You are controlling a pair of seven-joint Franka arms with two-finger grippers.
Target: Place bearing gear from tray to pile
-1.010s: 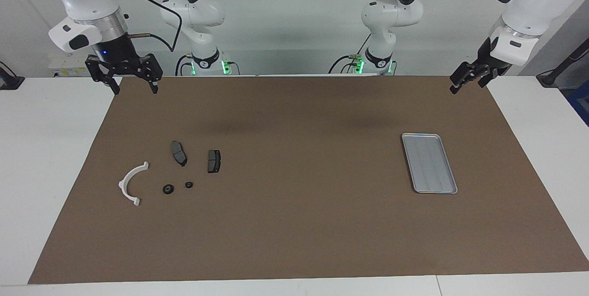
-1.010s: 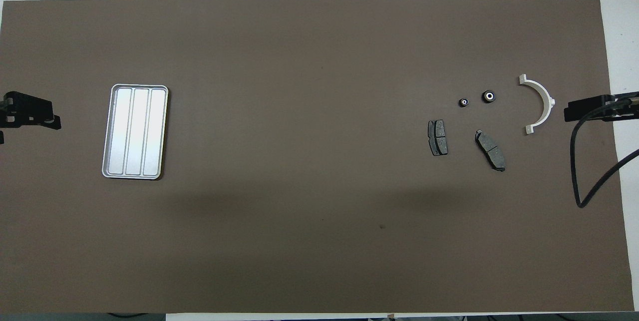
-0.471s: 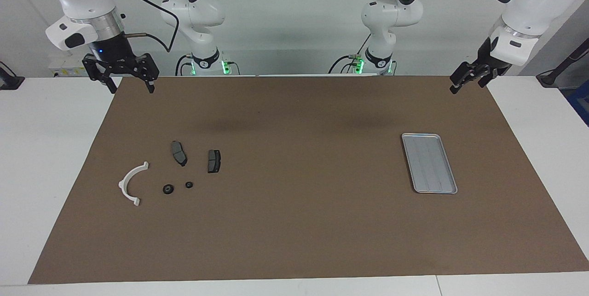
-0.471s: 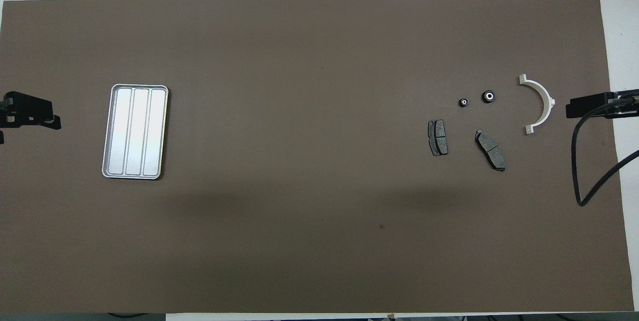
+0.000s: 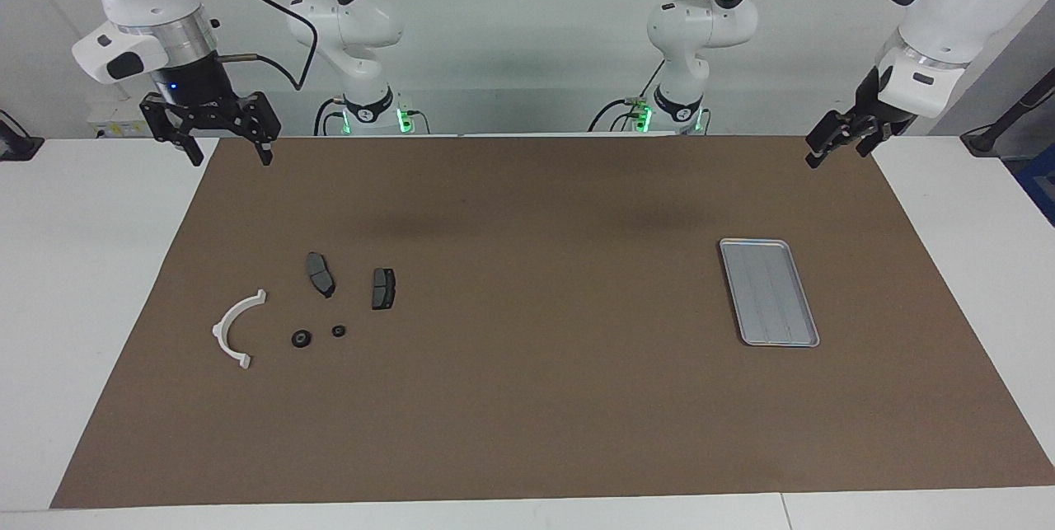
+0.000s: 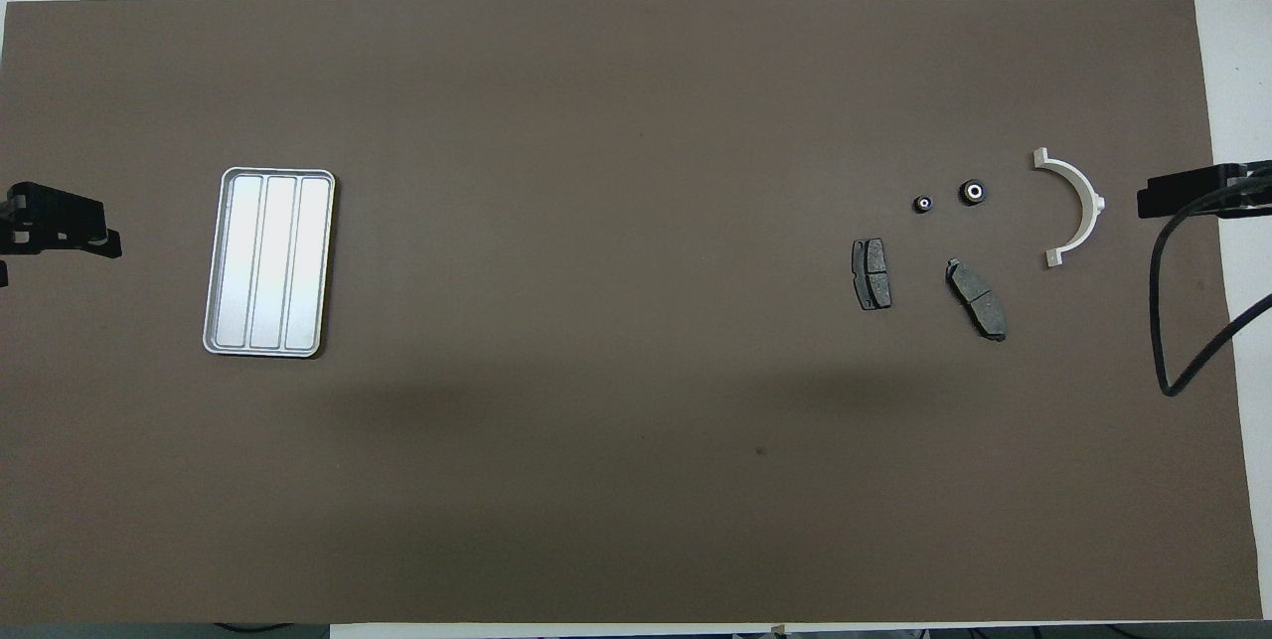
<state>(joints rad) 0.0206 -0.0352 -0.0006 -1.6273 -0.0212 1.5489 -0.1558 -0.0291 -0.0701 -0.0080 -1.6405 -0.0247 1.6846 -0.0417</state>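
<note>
tray (image 5: 769,292) bare, near the worktop edge at the left arm's end. two small black bearing gears (image 5: 302,338) already on the mat beside the pile (image 5: 320,274), toward the right arm's end. right hand (image 5: 222,143) open, empty, above the mat edge. left hand (image 5: 832,145) empty, probably open. task seemingly finished; nothing more to fetch.

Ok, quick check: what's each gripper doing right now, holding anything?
Left gripper: open, holding nothing, up over the mat's edge.
Right gripper: open, holding nothing, up over the mat's edge.
</note>
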